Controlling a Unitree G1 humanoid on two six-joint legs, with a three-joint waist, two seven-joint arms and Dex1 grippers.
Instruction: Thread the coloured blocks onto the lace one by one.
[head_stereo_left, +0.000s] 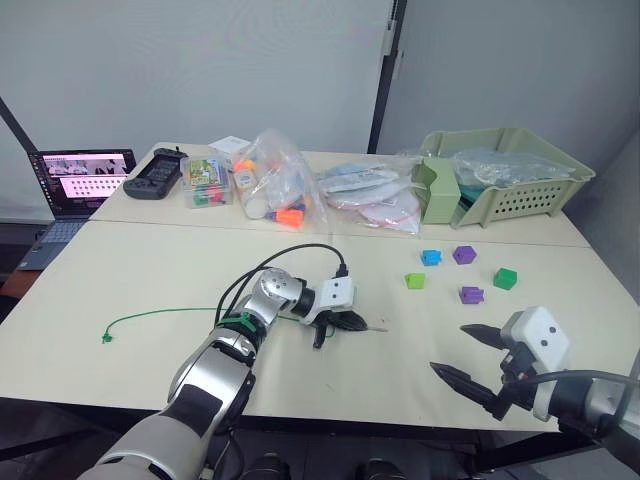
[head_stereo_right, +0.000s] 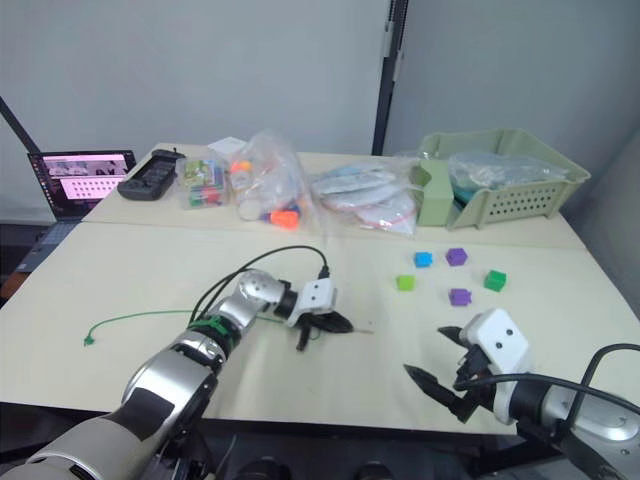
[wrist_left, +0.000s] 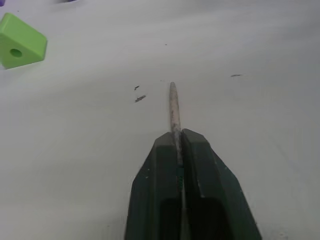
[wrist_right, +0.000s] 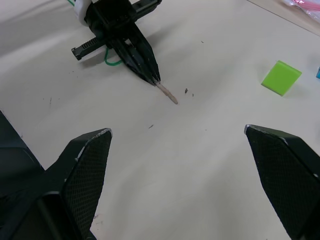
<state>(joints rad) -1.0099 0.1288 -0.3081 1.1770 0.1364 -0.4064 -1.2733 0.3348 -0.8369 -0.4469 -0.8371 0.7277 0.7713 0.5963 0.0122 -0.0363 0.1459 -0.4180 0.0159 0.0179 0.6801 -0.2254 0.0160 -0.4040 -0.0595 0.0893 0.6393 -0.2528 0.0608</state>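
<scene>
Five coloured blocks: two purple (head_stereo_left: 464, 255) (head_stereo_left: 471, 294), one blue (head_stereo_left: 431, 257), one lime green (head_stereo_left: 415, 281), one dark green (head_stereo_left: 505, 278); one lace (head_stereo_left: 160, 317)

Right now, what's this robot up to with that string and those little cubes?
It's set up to string blocks onto a lace. The left gripper is pinched shut on the green lace near its pale stiff tip, low over the table, with the rest trailing off to the robot's left. The right gripper hovers open and empty. All five blocks sit loose on the table; the lime one is nearest the tip. None is threaded yet.
</scene>
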